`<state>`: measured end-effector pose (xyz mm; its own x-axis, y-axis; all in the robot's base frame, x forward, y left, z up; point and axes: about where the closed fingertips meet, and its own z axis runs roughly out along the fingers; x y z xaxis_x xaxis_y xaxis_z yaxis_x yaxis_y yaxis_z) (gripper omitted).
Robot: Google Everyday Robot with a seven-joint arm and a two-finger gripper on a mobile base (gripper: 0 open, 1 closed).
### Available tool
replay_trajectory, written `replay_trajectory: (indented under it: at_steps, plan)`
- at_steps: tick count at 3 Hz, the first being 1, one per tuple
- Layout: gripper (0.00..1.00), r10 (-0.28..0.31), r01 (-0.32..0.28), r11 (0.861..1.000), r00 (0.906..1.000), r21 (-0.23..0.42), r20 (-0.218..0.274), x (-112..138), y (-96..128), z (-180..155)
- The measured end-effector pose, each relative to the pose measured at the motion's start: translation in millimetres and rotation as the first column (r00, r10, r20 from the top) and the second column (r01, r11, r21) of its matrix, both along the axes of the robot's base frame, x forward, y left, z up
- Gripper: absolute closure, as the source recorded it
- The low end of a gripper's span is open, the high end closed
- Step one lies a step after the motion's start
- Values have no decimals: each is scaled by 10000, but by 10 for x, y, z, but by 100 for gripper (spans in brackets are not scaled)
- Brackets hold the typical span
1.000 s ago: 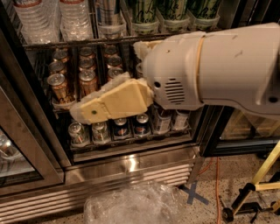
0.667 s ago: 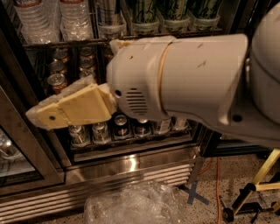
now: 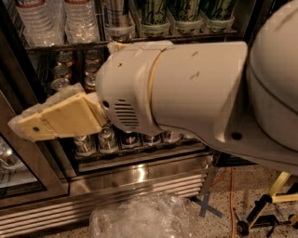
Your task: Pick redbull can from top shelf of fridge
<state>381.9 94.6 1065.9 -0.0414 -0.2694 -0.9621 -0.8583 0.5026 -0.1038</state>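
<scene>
The fridge [image 3: 139, 174] fills the view with its door open. Its top shelf [image 3: 70, 45] is a dark wire rack across the top of the frame. A silver and blue slim can, the redbull can [image 3: 116, 13], stands on it between water bottles and green-and-white cans; only its lower part shows. My gripper [image 3: 29, 127], cream-coloured, points left in front of the fridge's left door frame, well below and left of the can. The big white arm [image 3: 186, 93] hides most of the middle shelf.
Water bottles [image 3: 42, 21] stand at the top left and green-and-white cans [image 3: 156, 11] at the top right. Gold cans [image 3: 60, 76] sit on the middle shelf, with dark cans [image 3: 108, 139] below. Crumpled clear plastic [image 3: 139, 218], blue tape [image 3: 207, 207] and a yellow stand [image 3: 272, 202] are on the floor.
The arm has swung closer to the camera and now covers much more of the fridge. The gripper has moved left, from the middle shelf's cans to the left door frame.
</scene>
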Motion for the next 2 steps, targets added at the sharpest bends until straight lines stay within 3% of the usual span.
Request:
replay_trajectory:
  at_steps: [2]
  plan:
    - [0,-125,124,9997,9999,202,71,52,26,-56]
